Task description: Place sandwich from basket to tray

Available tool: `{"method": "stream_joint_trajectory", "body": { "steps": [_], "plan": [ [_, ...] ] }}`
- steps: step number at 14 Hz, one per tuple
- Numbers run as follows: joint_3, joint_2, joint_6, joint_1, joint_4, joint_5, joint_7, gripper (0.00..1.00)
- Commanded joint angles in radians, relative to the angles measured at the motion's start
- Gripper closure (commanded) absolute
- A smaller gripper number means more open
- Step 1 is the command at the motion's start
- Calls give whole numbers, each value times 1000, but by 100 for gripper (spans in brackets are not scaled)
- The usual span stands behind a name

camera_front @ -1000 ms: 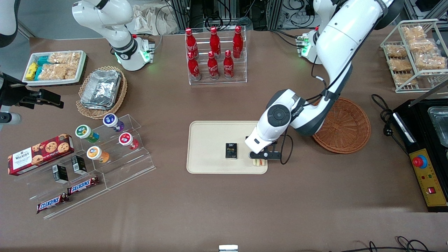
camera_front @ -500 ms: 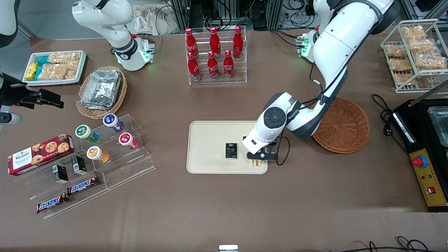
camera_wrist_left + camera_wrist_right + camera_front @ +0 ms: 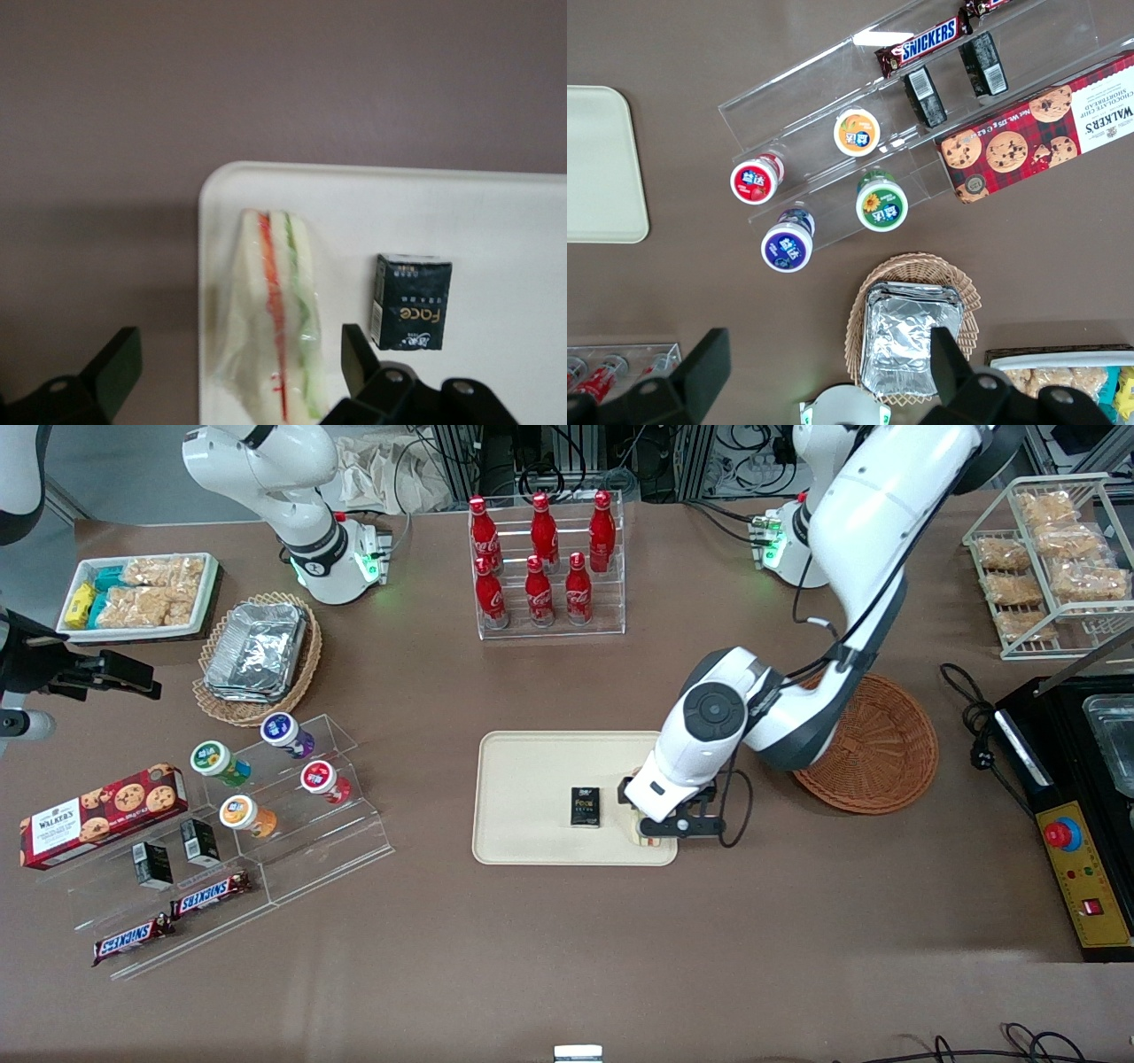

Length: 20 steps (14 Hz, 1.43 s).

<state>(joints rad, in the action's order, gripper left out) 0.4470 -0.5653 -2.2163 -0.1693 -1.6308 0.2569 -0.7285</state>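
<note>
- Gripper (image 3: 653,834): a second ago it was clamped on the sandwich (image 3: 275,314) low over the tray (image 3: 523,841); its fingers (image 3: 115,367) now stand spread, one on each side of the wedge and clear of it.
- Sandwich: now released and resting on the tray, at the corner nearest the front camera toward the working arm's end.
- Left arm: wrist and elbow have risen slightly since the earlier pictures.

Wrapped wedge sandwich (image 3: 276,323) lying at a corner of the cream tray (image 3: 496,212); reddish-brown wicker basket (image 3: 877,744) nearby
</note>
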Motion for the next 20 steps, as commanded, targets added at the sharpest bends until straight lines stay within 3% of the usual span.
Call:
{"method": "stream_joint_trajectory", "body": {
  "steps": [1,7,14,20],
  "plan": [
    [3,129,99,54,-23,7,-25,0],
    [6,307,280,212,-17,-27,7,0],
    [3,476,529,529,-9,-155,533,0],
    [1,498,572,688,20,-166,854,0]
  ]
}}
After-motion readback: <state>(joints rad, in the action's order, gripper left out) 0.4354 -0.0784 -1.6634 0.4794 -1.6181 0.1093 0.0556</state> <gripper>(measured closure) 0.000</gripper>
